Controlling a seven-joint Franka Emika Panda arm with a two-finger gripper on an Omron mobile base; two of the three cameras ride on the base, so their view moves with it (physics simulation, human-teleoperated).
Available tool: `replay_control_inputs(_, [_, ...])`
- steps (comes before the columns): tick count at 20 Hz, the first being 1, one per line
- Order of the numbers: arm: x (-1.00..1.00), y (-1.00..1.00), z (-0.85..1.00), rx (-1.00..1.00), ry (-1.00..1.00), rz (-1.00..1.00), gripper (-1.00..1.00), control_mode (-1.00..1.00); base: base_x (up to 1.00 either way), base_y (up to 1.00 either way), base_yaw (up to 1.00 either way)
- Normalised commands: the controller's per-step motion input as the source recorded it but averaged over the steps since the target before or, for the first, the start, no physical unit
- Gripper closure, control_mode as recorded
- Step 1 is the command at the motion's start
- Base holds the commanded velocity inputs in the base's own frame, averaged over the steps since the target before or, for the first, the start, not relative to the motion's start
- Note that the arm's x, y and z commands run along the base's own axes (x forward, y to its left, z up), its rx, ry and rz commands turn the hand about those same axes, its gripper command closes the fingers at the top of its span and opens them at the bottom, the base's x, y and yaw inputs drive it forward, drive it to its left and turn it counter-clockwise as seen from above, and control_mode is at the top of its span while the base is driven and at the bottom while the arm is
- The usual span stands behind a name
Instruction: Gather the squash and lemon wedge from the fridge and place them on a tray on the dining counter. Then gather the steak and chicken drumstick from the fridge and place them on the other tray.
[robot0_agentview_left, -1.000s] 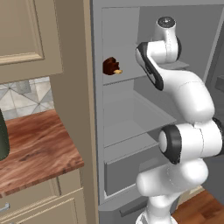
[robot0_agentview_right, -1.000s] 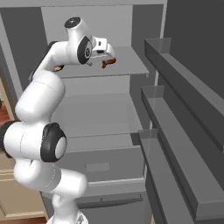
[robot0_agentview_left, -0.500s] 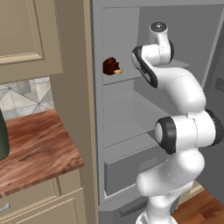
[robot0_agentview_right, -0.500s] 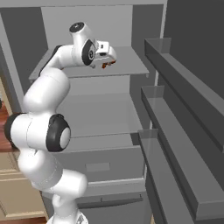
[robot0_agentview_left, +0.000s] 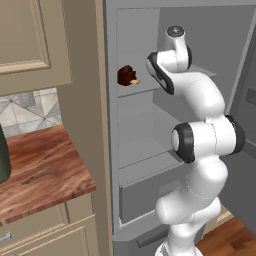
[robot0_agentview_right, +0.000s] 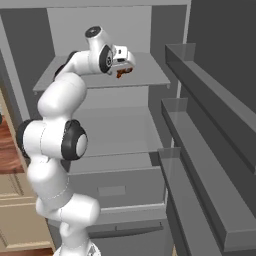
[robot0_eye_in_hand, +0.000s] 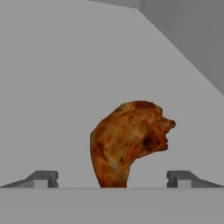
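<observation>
Far left, a reddish-brown wood-grain worktop (robot0_agentview_left: 42, 167) under beige panelled cabinets (robot0_agentview_left: 30, 45); next, the tall plain grey fridge (robot0_agentview_left: 137, 145) stands open, smooth matte shelves inside; on its upper shelf sits the lumpy, glossy golden-brown chicken drumstick (robot0_eye_in_hand: 127, 140), narrow end toward the camera; the white arm's two-finger gripper (robot0_eye_in_hand: 112, 178) frames it, dark fingertips (robot0_eye_in_hand: 43, 177) spread wide on either side, not gripping; no writing readable anywhere.

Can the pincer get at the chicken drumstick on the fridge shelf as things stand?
Probably yes. The pincer is open, with the chicken drumstick centred between its two tips in the hand view, and nothing lies between them. The drumstick shares the upper shelf of the open fridge with a dark brown item and a small yellowish one.
</observation>
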Motion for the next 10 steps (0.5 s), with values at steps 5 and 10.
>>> replay_control_inputs(5, [0.14,-0.02,-0.18,0.00,0.00,0.00,-1.00,-1.00,0.00,0.00,0.00])
replay_control_inputs(10, [-0.05,-0.14,-0.25,0.00,0.00,-0.01,-1.00,-1.00,0.00,0.00,0.00])
